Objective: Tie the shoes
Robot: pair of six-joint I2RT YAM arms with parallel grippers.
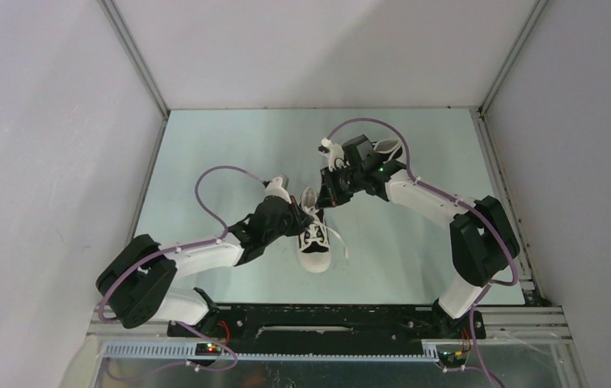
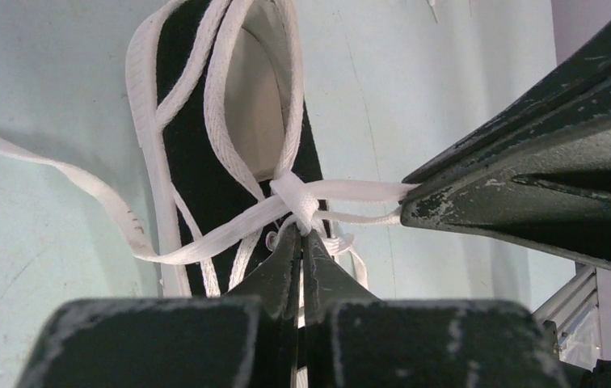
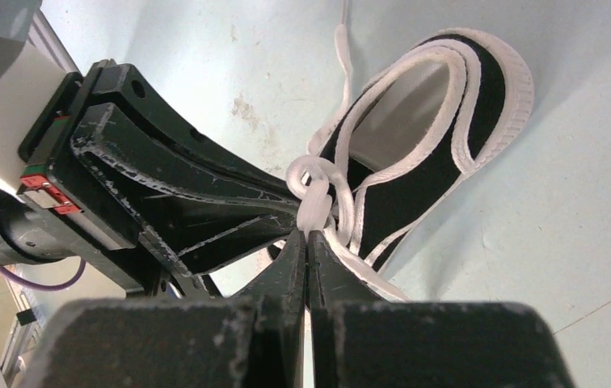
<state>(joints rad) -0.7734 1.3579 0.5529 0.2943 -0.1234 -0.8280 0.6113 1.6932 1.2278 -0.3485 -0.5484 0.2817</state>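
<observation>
One black canvas shoe (image 1: 315,240) with a white toe cap lies mid-table, toe toward the arms. It also shows in the left wrist view (image 2: 197,153) and the right wrist view (image 3: 427,153). Its white laces meet in a knot (image 2: 294,198) over the tongue, which also shows in the right wrist view (image 3: 315,194). My left gripper (image 2: 302,233) is shut on a lace strand just below the knot. My right gripper (image 3: 307,234) is shut on another strand at the knot, pulled taut sideways. The two grippers meet over the shoe (image 1: 312,206). The second shoe (image 1: 389,149) lies farther back, mostly hidden by the right arm.
A loose lace end (image 2: 60,174) trails over the pale green table (image 1: 221,153) left of the shoe. Grey walls and metal frame posts (image 1: 136,61) close in the table. A black base rail (image 1: 326,319) runs along the near edge.
</observation>
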